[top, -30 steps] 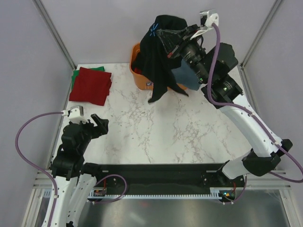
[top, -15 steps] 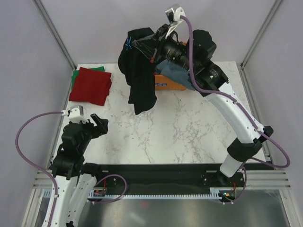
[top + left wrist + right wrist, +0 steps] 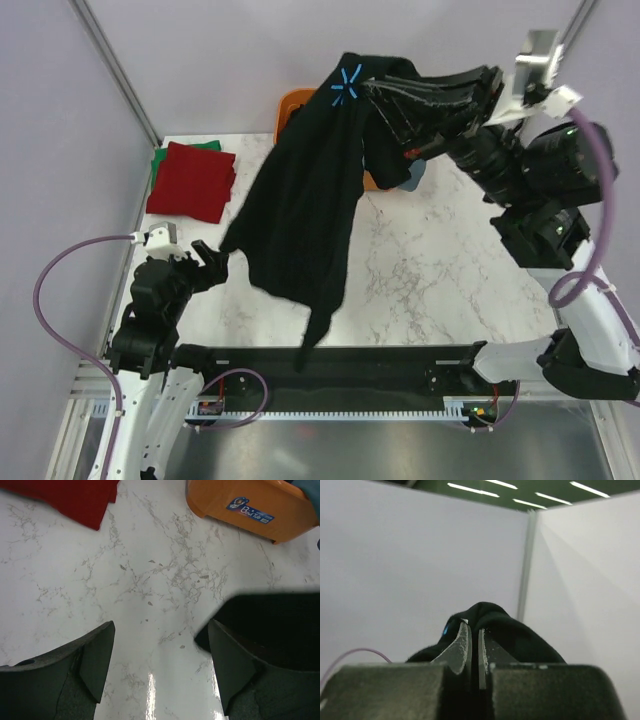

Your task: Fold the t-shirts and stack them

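Observation:
My right gripper (image 3: 372,90) is raised high over the table's back and is shut on a black t-shirt (image 3: 305,210) with a light-blue mark (image 3: 346,83) near the collar. The shirt hangs down long over the table's middle to the near edge. In the right wrist view the black cloth (image 3: 495,630) is pinched between the shut fingers. My left gripper (image 3: 212,262) is open and empty low at the near left; the shirt's hem shows in its view (image 3: 265,617). A folded dark red t-shirt (image 3: 192,180) lies on a green one (image 3: 157,163) at the back left.
An orange plastic basket (image 3: 292,105) stands at the back centre, mostly hidden behind the hanging shirt, with grey-blue cloth (image 3: 413,175) at its right side. In the left wrist view the basket (image 3: 245,507) is at the far right. Grey walls and frame posts enclose the table.
My right arm has swung up and right, carrying the black shirt with it; it now hangs fully extended over the table's middle. The left arm has not moved.

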Controlling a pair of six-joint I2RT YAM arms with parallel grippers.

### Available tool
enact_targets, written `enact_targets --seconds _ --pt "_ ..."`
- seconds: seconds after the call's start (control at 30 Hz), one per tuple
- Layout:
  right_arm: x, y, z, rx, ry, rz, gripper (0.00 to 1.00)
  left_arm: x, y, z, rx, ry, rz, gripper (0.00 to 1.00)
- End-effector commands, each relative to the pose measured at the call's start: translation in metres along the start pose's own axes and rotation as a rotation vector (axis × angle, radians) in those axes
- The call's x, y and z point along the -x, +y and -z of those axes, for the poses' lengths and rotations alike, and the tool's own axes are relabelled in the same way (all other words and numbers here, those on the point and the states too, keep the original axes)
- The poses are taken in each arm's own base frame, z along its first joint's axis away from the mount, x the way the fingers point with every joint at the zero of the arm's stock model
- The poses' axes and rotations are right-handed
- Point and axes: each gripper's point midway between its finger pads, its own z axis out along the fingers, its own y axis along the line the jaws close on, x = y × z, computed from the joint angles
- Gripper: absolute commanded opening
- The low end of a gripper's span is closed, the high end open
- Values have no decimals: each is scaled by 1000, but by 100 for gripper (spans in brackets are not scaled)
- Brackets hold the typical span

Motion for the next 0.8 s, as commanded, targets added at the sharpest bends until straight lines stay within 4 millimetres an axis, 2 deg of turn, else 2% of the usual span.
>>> enact_targets --seconds 0.0,0.03,0.07,0.1,0.13,0.17,0.2,0.23,0.3,0.33,0.4,0.47,0.57,0.6,0.67,0.7,0.77 --pt "-143 -61 25 -292 290 35 0 10 -3 2 -8 -23 -4 82" --pt "-174 -71 44 -369 363 25 0 11 -3 2 -8 -24 -4 82" --pt "-215 -85 67 -469 464 28 1 11 -4 2 -10 -27 -4 82" --pt "-294 -107 125 -666 690 39 22 11 -3 2 -8 -28 -5 82" --pt "-325 -118 161 -793 809 57 38 11 -3 3 -9 -29 -5 82" --pt "-349 -123 194 -895 918 53 49 11 -3 3 -9 -31 -3 82" --pt "-384 -121 246 -997 1084 41 62 11 -3 3 -9 -31 -3 82" --pt "-390 -123 268 -1059 1119 59 81 11 -3 3 -9 -31 -3 82" --pt "-405 -119 298 -1082 1167 42 93 11 -4 3 -14 -29 -3 82" --pt "-401 -118 297 -1069 1158 33 98 10 -4 2 -15 -25 -7 82" --pt "-394 -118 283 -1031 1151 31 98 10 -5 2 -19 -22 -8 82" --pt "-385 -127 274 -1037 1154 79 98 10 -5 2 -20 -21 -9 82" --pt "-379 -153 259 -1053 1159 56 98 10 -5 2 -18 -24 -7 82" --pt "-379 -177 261 -1092 1162 34 98 10 -5 2 -19 -25 -7 82" --pt "-382 -204 266 -1125 1169 15 98 11 -5 3 -20 -28 -5 82" --pt "-384 -232 275 -1178 1180 -2 98 10 -5 3 -19 -27 -5 82" --pt "-385 -259 283 -1219 1181 -22 98 10 -5 3 -23 -27 -8 82"
